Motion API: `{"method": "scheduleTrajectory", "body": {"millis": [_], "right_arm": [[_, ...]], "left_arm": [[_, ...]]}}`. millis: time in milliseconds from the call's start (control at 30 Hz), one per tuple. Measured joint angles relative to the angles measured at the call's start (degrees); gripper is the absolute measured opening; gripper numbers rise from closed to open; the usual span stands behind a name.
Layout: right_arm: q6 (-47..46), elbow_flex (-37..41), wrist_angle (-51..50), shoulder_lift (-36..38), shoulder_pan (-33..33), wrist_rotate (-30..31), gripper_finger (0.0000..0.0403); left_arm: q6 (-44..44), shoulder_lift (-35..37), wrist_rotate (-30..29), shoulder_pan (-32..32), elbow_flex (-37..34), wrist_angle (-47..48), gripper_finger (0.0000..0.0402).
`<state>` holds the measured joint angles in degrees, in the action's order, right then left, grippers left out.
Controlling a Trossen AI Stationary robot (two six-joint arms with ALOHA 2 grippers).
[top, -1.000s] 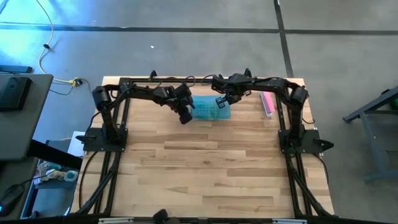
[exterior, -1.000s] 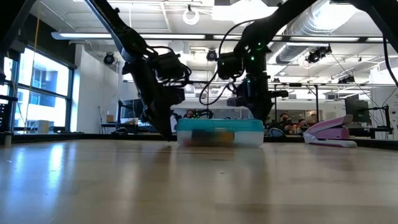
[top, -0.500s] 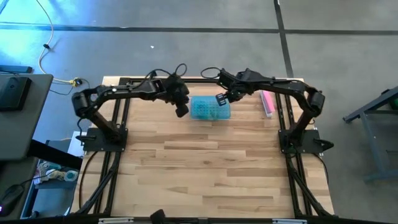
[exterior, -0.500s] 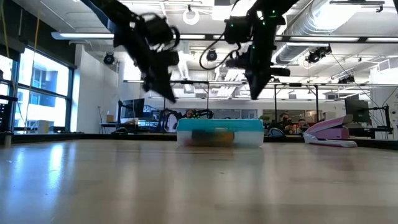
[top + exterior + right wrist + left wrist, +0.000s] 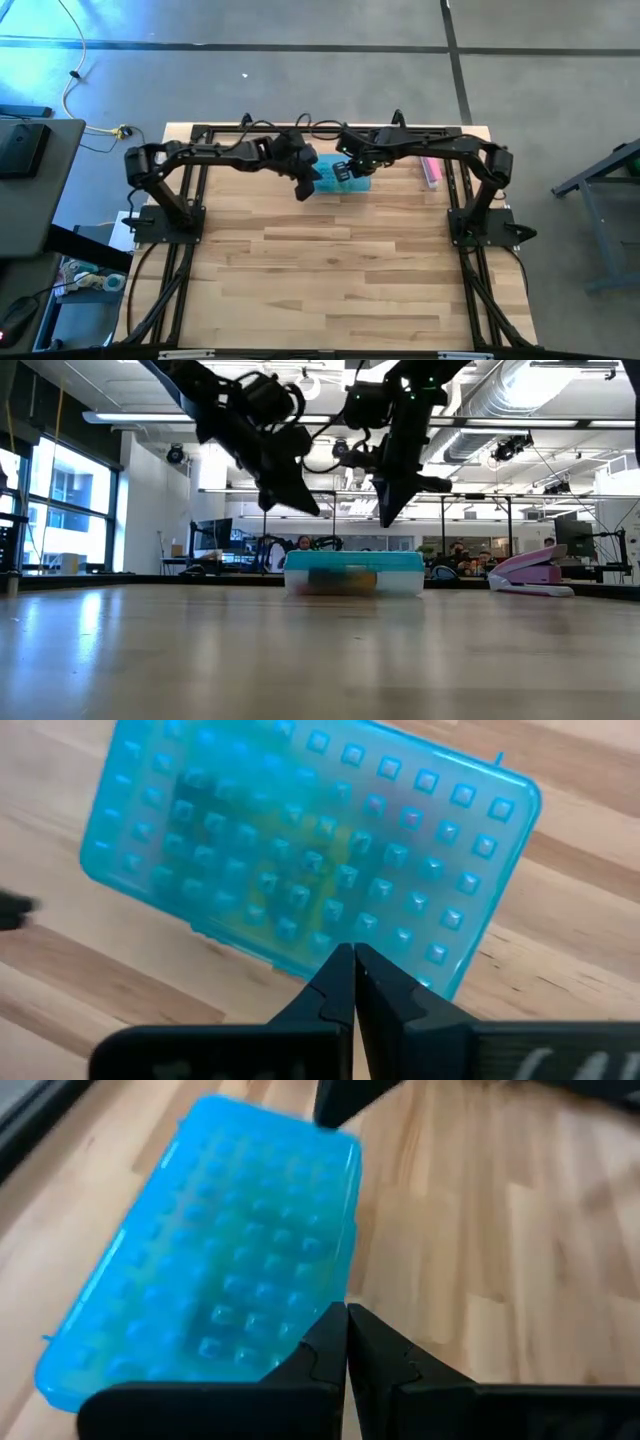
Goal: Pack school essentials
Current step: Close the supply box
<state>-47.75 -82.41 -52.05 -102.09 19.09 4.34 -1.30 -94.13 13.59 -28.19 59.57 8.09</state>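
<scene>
The clear plastic box with the blue studded lid (image 5: 350,176) lies flat on the table near its far edge, lid shut (image 5: 352,572). Through the lid (image 5: 310,860) I see blurred yellow-green and reddish shapes; the single school essentials cannot be told apart. My left gripper (image 5: 308,186) hangs shut above the box's left end (image 5: 308,510), fingertips together (image 5: 347,1325) beside the box (image 5: 210,1310). My right gripper (image 5: 343,172) is shut too (image 5: 354,965) and hovers over the box (image 5: 385,520), clear of the lid.
The pink oblong bar (image 5: 430,168) lies right of the box by the far edge (image 5: 530,572). Bare wooden tabletop (image 5: 340,270) stretches from the box to the near edge. The arms' black frames stand along both sides of the table.
Both grippers have risen from table height beside the box to well above it, then drawn toward each other over the box, the left moving right and the right moving left. The box has stayed in place.
</scene>
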Motion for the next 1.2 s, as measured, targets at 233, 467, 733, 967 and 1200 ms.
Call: {"method": "scheduleTrajectory", "body": {"millis": [233,467,733,967,1200], "right_arm": [[-0.78,0.04,0.07,-2.16,0.00,-0.01,0.0000],[-0.87,0.04,-0.16,-5.20,0.90,-1.18,0.0000],[-1.33,-0.13,-0.33,-7.16,0.90,-2.56,0.0000],[-1.80,-0.11,-0.55,-7.29,1.18,-2.88,0.0000],[-2.35,0.02,-0.47,-6.88,1.04,-2.65,0.0000]], "left_arm": [[-0.02,-4.33,-3.64,-0.41,0.00,-1.54,0.0000],[-0.02,-4.94,-5.82,-1.15,0.00,-1.35,0.0000],[-0.11,-5.80,-7.32,-1.13,0.00,0.07,0.0000],[-1.08,-8.60,-6.59,-1.17,0.25,0.66,0.0000],[-1.53,-8.24,-6.57,-1.17,0.18,0.49,0.0000]]}}
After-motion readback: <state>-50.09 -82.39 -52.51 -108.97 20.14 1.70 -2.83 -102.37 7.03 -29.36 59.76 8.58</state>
